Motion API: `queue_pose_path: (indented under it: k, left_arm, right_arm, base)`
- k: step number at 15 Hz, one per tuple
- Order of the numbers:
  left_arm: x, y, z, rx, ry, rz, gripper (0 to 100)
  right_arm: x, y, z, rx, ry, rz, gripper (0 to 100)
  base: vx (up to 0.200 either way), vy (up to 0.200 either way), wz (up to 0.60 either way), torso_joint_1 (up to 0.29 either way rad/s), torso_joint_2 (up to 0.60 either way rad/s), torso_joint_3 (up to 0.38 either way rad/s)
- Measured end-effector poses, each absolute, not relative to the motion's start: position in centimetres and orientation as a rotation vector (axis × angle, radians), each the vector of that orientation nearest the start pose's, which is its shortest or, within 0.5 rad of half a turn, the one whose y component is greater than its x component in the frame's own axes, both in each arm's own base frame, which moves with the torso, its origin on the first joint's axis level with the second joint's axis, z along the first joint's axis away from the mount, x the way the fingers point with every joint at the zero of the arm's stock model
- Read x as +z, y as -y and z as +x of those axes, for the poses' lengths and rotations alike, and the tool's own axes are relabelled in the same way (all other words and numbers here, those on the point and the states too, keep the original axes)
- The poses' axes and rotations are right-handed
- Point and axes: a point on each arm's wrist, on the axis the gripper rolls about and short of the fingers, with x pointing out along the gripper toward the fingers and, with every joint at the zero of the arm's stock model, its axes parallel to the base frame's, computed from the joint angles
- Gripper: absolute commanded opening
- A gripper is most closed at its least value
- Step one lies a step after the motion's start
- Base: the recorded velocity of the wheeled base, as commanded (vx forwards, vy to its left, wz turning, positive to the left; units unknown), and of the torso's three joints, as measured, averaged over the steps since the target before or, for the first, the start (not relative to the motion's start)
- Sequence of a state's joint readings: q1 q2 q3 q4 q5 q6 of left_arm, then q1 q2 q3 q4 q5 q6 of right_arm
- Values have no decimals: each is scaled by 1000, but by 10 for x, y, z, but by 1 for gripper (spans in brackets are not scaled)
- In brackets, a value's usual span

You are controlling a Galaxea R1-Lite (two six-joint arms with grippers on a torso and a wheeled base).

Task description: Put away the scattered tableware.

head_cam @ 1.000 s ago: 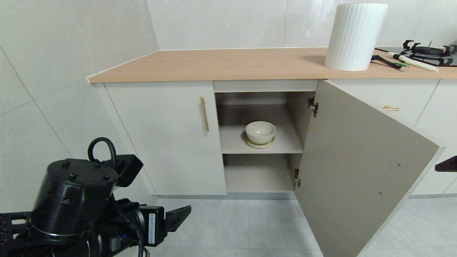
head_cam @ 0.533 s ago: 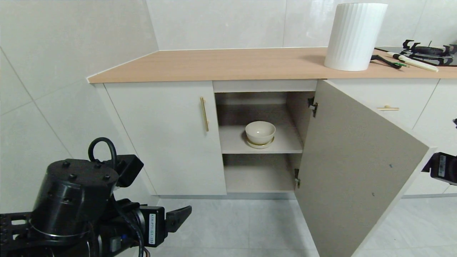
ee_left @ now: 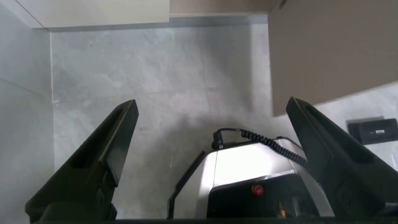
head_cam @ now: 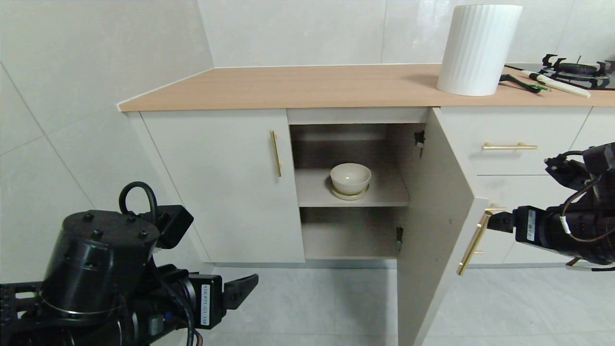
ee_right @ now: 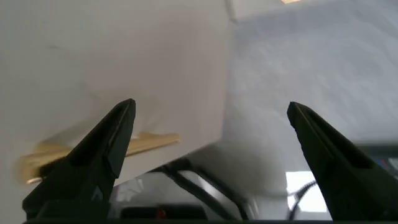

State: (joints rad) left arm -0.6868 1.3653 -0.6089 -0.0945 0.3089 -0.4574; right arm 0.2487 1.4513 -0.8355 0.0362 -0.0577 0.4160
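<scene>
Head view: bowl [head_cam: 350, 178] on saucer [head_cam: 350, 194], upper shelf [head_cam: 314, 190], frame centre. Looks glazed ceramic, so likely stiff, slick, breakable, light; pinch at rim.
Cabinet door [head_cam: 435, 216] ajar right of centre, screens shelf from right gripper [head_cam: 499, 223], which sits at gold handle [head_cam: 473, 242].
Left gripper [head_cam: 242, 288] lower left.
White canister [head_cam: 478, 48] and utensils [head_cam: 552, 82] on counter, upper right.
Left wrist view: fingers spread wide, empty, over floor.
Right wrist view: fingers wide, nothing held, door and handle close by.

A round cream bowl [head_cam: 350, 178] stands upright, mouth up, on a small flat plate [head_cam: 350, 194]. The plate's rim peeks out under the bowl. Both sit in the middle of the upper shelf [head_cam: 314, 191] in the cupboard, with the open door [head_cam: 435, 211] at 3 o'clock.
</scene>
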Motion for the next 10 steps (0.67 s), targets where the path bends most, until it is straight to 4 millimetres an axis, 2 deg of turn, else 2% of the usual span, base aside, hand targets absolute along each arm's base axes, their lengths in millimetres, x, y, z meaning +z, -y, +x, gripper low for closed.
queue_pose_path:
  k: [4,8,10]
  left_arm:
    - [179,123,164,-236,-605,-116,100]
    - [180,125,167,-242,-592,-109,100]
    - [180,127,169,-246,-575,-118,100]
  right_arm:
    - [197,-99,245,214,-650,269,100]
    - [189,-141,280,293,-675,244,100]
    - [182,-154,295,300,-659,255,100]
  base:
    - [0,0,0,0,0,0]
    - [0,0,0,0,0,0]
    - [0,0,0,0,0,0]
